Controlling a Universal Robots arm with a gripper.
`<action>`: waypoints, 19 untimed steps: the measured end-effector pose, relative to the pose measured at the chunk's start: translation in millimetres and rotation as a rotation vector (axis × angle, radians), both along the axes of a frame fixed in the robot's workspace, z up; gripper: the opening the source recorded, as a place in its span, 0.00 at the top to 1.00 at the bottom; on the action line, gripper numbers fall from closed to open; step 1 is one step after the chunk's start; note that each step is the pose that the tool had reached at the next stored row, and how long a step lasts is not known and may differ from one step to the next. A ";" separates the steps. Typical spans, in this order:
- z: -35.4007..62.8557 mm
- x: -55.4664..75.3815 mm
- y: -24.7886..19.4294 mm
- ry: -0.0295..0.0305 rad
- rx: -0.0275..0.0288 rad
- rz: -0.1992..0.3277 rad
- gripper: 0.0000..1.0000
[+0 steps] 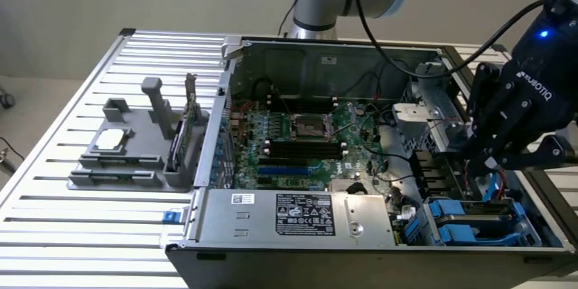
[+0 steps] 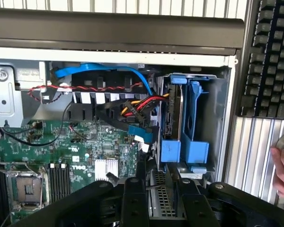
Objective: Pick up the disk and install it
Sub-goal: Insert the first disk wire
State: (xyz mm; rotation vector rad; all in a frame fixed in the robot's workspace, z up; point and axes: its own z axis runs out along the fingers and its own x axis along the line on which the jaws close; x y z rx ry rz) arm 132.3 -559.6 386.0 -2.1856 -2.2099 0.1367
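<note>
Gripper (image 1: 495, 160) at right of exterior frame, above drive bay – jaw state: part open. Disk (image 1: 478, 209) in blue carrier (image 2: 195, 118) sits in bay, lower right of open computer case (image 1: 380, 252) – motherboard (image 1: 307, 133) mid-frame.

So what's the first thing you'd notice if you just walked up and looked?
The open computer case with its green motherboard showing, lying on a slatted metal table. Over the case's end at the exterior view's right hangs the big black gripper, above the blue drive bay, where the disk sits in its blue carrier. A grey power-supply box lies along the near edge.
</note>
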 end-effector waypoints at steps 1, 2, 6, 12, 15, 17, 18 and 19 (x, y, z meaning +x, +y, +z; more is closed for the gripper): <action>0.1 0.0 0.5 -0.0080 -0.0038 -0.004 0.69; 0.1 0.0 1.1 -0.0159 -0.0070 -0.007 0.69; 0.2 0.0 5.9 -0.0459 -0.0199 -0.013 0.69; 0.2 0.0 13.7 -0.0859 -0.0470 -0.018 0.69; 0.0 0.1 17.4 -0.0991 -0.0644 -0.020 0.69; -0.5 0.2 19.8 -0.1026 -0.0764 -0.022 0.69; -0.8 0.4 20.8 -0.1032 -0.0843 -0.022 0.69; -1.0 0.6 21.5 -0.1035 -0.0921 -0.023 0.69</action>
